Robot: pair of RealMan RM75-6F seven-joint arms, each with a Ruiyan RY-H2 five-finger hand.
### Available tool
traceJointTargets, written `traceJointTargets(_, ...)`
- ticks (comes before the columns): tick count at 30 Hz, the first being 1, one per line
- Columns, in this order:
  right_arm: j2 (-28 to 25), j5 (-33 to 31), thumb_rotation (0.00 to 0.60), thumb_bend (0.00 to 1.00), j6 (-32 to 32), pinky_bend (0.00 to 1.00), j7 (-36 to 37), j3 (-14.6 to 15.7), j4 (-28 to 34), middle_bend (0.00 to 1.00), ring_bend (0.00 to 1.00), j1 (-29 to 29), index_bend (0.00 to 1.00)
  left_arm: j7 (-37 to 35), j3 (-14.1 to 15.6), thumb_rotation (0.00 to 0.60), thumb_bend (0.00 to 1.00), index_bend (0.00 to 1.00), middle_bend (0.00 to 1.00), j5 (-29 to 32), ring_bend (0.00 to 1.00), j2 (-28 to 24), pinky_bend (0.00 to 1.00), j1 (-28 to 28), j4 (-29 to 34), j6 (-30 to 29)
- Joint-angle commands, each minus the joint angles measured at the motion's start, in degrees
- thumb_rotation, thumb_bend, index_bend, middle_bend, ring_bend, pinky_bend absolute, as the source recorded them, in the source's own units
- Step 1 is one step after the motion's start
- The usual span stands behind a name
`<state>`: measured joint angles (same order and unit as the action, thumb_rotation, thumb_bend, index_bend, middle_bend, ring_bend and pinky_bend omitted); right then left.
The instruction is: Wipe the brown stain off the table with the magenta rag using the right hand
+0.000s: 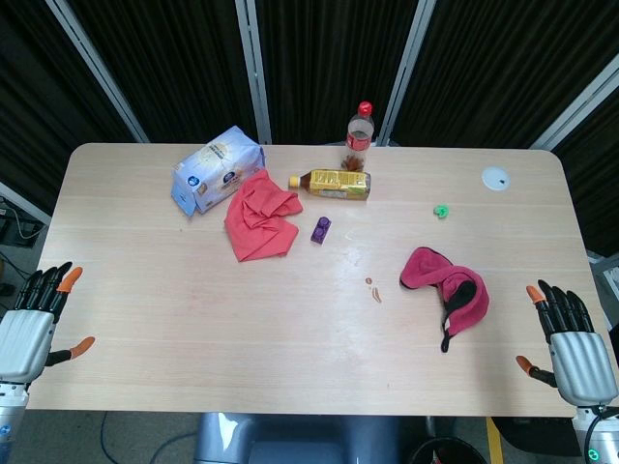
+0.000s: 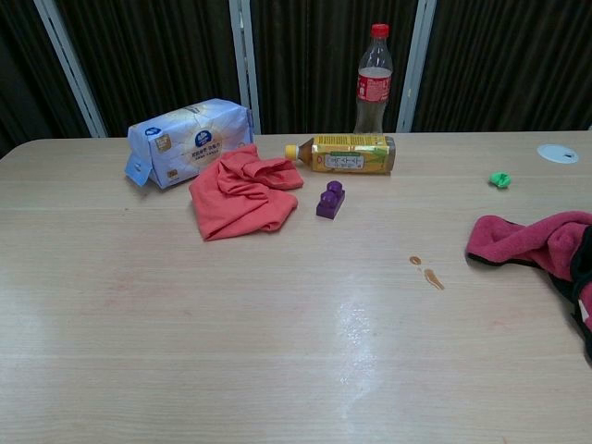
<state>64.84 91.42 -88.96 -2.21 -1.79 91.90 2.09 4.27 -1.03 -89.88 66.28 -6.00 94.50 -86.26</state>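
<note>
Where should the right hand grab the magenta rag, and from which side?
Probably the raised fold of the magenta rag nearest the right hand, coming from above on its right side. It lies crumpled, so the bunched cloth offers a ridge to pinch, and the brown stain sits just left.

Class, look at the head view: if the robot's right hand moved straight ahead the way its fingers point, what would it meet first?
Probably nothing: the right hand points up the table's right edge, outside the magenta rag. That strip of table looks free, though depth is uncertain.
</note>
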Motion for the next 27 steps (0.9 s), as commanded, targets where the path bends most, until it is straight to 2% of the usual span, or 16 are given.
traceJointTargets(1,0.0,0.0,0.6,0.0,0.0,0.06,0.0,0.0,0.0,0.0,0.0,0.0,0.0,0.0,0.0,0.6,0.0,0.0,0.0,0.0,0.0,0.0,0.0,0.0,0.0,0.0)
traceJointTargets(15,0.0,-0.4,0.6,0.0,0.8,0.06,0.2,-0.1,0.4,0.0,0.0,0.3,0.0,-0.3,0.0,0.6,0.0,0.0,0.0,0.0,0.0,0.0,0.0,-0.1,-0.1,0.2)
traceJointTargets(22,0.0,-4.5,0.6,0.0,8.3,0.06,-3.0,-1.0,2.6,0.0,0.0,3.6,0.0,-0.8,0.0,0.6,0.0,0.0,0.0,-0.1,0.0,-0.1,0.0,-0.3,-0.2,0.4)
traceJointTargets(27,3.4,-8.5,0.6,0.0,15.2,0.06,-8.5,-2.9,2.3,0.0,0.0,8.1,0.0,-0.8,0.0,0.6,0.0,0.0,0.0,-0.2,0.0,0.0,0.0,-0.4,-0.1,0.5)
